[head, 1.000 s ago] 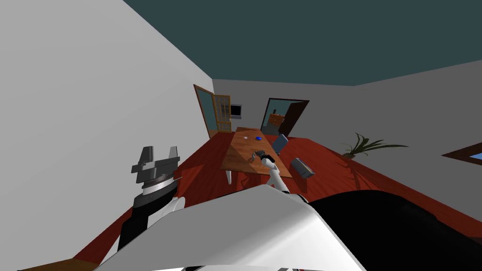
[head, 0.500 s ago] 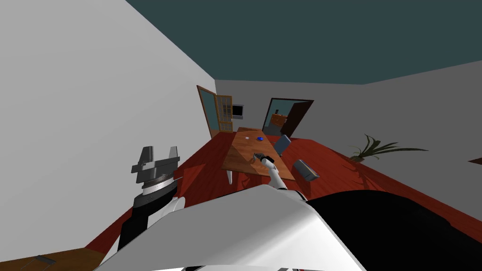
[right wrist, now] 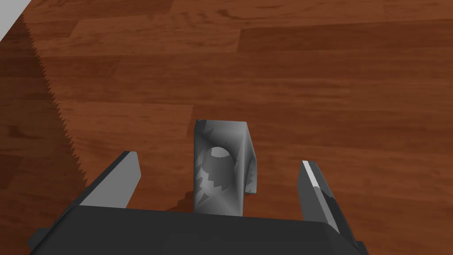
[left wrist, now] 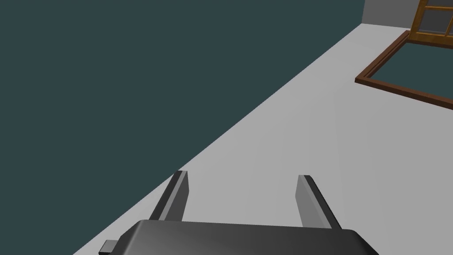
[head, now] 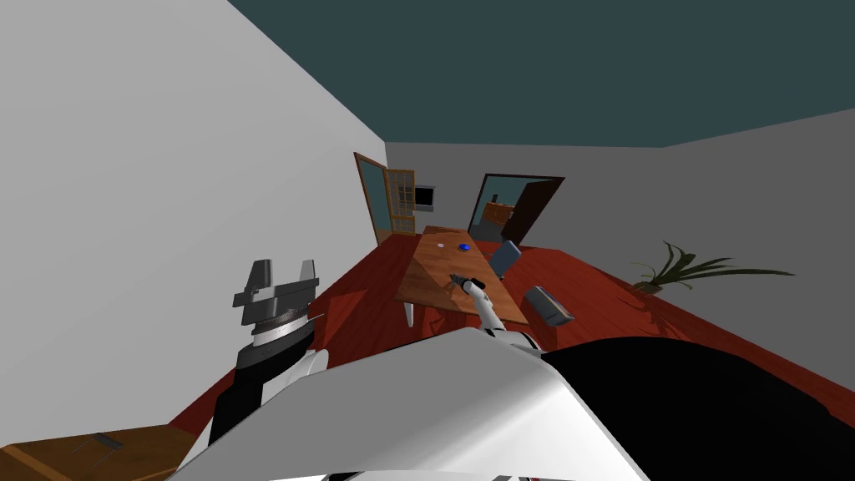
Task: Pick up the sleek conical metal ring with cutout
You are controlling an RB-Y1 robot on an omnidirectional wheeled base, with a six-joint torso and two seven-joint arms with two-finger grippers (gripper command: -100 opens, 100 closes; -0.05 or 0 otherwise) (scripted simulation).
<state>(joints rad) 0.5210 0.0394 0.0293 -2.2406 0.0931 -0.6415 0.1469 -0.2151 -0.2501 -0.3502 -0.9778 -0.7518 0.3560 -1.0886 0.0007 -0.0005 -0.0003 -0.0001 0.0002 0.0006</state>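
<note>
With the robot's view drifting sideways, its right pincer is hovering wide astride the ring near the table's near edge, grasp pending, while the left pincer is idling wide.

The right gripper holds its two fingers apart; the grey ring, a round hole in its face, sits between them, touching neither. Beneath lies a brown wooden surface, its edge well away
</note>
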